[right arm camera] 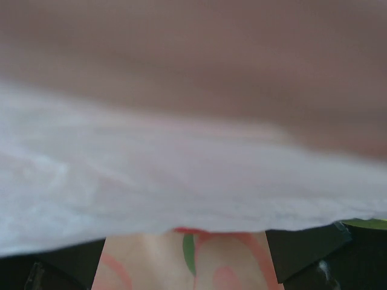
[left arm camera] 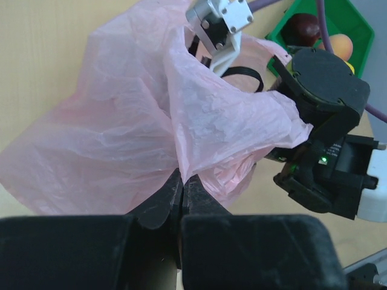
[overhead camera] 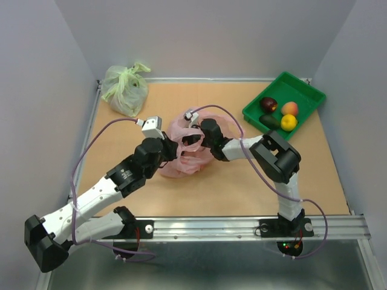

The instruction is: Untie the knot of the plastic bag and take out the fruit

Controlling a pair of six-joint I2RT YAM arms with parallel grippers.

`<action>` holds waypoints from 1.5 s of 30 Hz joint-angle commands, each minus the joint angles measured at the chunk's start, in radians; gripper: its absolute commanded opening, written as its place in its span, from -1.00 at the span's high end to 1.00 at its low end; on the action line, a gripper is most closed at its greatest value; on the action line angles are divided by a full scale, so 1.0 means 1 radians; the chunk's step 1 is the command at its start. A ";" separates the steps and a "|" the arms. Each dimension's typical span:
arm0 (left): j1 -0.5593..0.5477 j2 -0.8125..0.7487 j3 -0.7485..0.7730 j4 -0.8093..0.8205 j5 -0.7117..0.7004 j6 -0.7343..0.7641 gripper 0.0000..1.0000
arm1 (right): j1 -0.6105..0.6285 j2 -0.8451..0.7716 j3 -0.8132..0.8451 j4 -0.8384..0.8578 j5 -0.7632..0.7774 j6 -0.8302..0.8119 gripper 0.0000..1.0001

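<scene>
Bunching plastic bag (left arm camera: 109,139) within left gripper (left arm camera: 182,182)

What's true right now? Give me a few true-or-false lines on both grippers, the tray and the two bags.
1. The left gripper is pinched shut on the pink plastic bag. True.
2. The right gripper hovers over the tray. False: it reaches into the pink bag's mouth.
3. Four pieces of fruit lie in the tray. True.
4. The pale green bag sits in the tray. False: it rests on the table at the far left corner, well apart from the tray.
</scene>
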 commanded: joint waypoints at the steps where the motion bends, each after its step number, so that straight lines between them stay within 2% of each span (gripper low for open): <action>1: 0.003 -0.013 -0.046 0.061 0.078 -0.025 1.00 | 0.018 0.055 0.063 0.111 0.080 0.026 -0.99; 3: 0.001 -0.011 -0.056 0.072 0.098 -0.021 1.00 | 0.019 0.091 0.085 0.128 0.094 0.040 -0.96; 5: 0.001 -0.008 -0.064 0.075 0.107 -0.016 1.00 | 0.023 0.108 0.099 0.131 0.096 0.049 -0.84; 9: 0.001 -0.024 -0.076 0.075 0.088 -0.011 1.00 | 0.024 0.131 0.103 0.146 0.078 0.066 -0.38; 10: 0.003 -0.028 -0.084 0.075 0.071 -0.014 1.00 | 0.027 0.120 0.083 0.155 0.076 0.067 -0.10; 12: 0.003 -0.037 -0.095 0.064 0.049 -0.021 1.00 | 0.026 0.103 0.063 0.172 0.076 0.070 0.27; 13: 0.003 -0.037 -0.096 0.058 0.023 -0.028 1.00 | 0.026 0.079 0.037 0.175 0.078 0.067 0.58; 16: 0.004 -0.033 -0.098 0.035 -0.011 -0.034 1.00 | 0.026 0.034 -0.010 0.180 0.075 0.061 0.99; 21: 0.029 -0.037 -0.083 0.012 -0.052 -0.016 1.00 | 0.024 -0.101 -0.159 0.180 0.088 0.050 0.99; 27: 0.131 -0.031 -0.064 -0.020 -0.037 0.030 1.00 | 0.024 -0.273 -0.306 0.177 0.111 0.049 0.99; 33: 0.210 -0.022 -0.003 -0.034 -0.003 0.171 1.00 | 0.024 -0.451 -0.415 0.123 0.188 0.030 0.99; 38: 0.224 -0.002 0.040 -0.037 -0.038 0.286 1.00 | 0.024 -0.599 -0.460 0.042 0.289 -0.009 0.99; 42: 0.231 -0.013 0.011 -0.002 -0.063 0.308 1.00 | 0.024 -0.713 -0.466 -0.038 0.395 -0.063 0.99; 45: 0.236 -0.024 -0.024 0.029 -0.052 0.314 1.00 | 0.023 -0.786 -0.417 -0.153 0.562 -0.121 0.99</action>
